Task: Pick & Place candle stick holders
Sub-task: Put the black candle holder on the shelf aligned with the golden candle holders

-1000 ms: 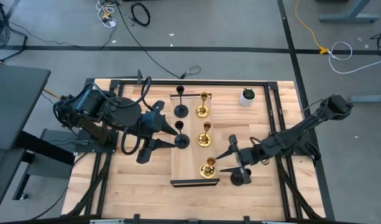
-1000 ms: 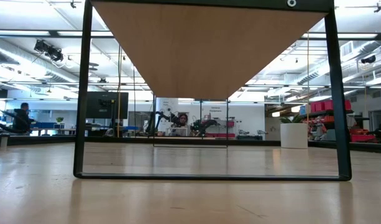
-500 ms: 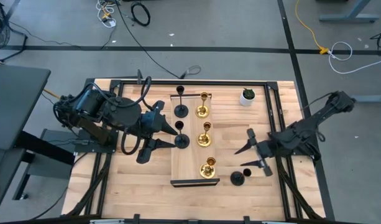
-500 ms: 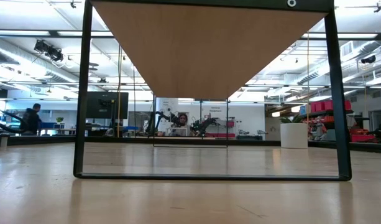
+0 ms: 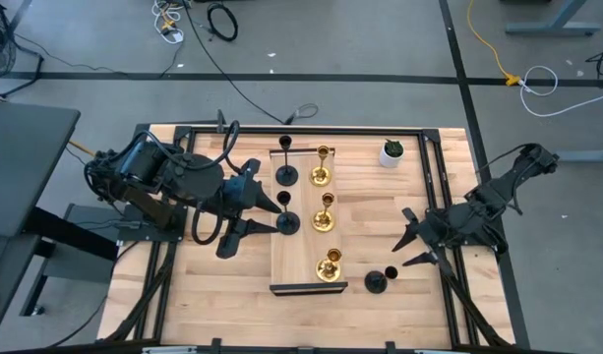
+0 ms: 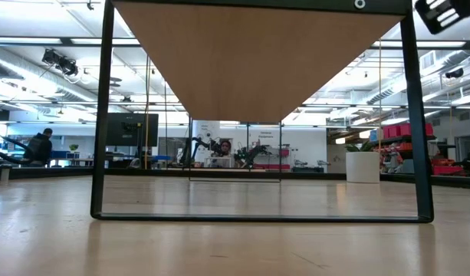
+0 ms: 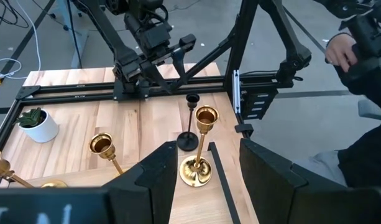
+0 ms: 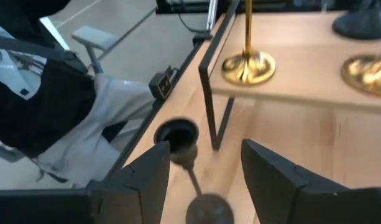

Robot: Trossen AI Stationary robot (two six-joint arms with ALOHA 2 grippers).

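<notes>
Since the black candle stick holder (image 5: 377, 282) is sitting off the rack at 5 o'clock, the open, empty right gripper (image 5: 416, 239) is needing a low stem grab; left gripper (image 5: 250, 202) is idling open.

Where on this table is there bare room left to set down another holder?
Bare wood lies between the white plant pot, the gold holders and the right gripper. The raised shelf is crowded; its near left spot beside the gold holder is free.
</notes>
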